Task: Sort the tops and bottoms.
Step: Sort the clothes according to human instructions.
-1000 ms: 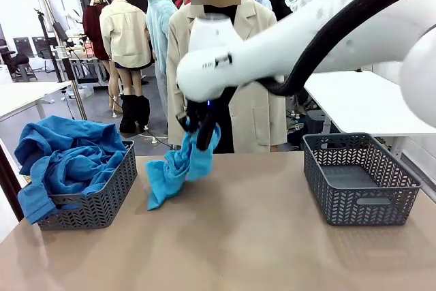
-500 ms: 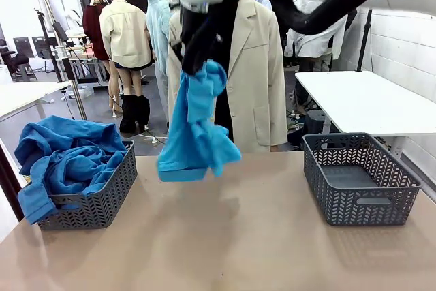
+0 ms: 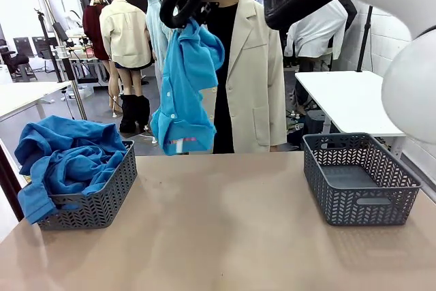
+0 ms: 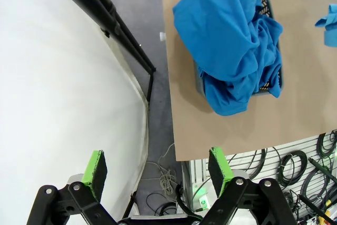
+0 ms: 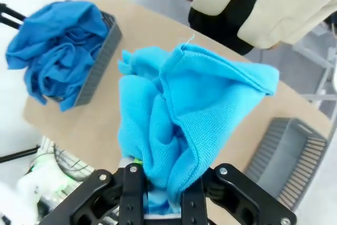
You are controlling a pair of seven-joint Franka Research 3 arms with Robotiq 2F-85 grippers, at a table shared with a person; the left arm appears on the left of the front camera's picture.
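Note:
A sky-blue shirt [image 3: 185, 83] hangs high over the table's far middle, with my right gripper [image 3: 185, 6] shut on its top. In the right wrist view the same sky-blue shirt [image 5: 181, 125] bunches between the black fingers [image 5: 134, 193]. Royal-blue shirts [image 3: 65, 158] fill the grey basket [image 3: 102, 199] at the left and spill over its rim. My left gripper [image 4: 158, 168] is open, high above the floor beside the table, with that pile of blue shirts [image 4: 231, 46] ahead of it.
A second grey basket [image 3: 357, 178] stands at the right with nothing in it. A person in a beige coat [image 3: 255, 66] stands at the far edge behind the hanging shirt. Bare tabletop [image 3: 225, 236] lies between the baskets.
My right arm has lifted the sky-blue shirt off the table to well above it. The shirt now hangs free and unfolded.

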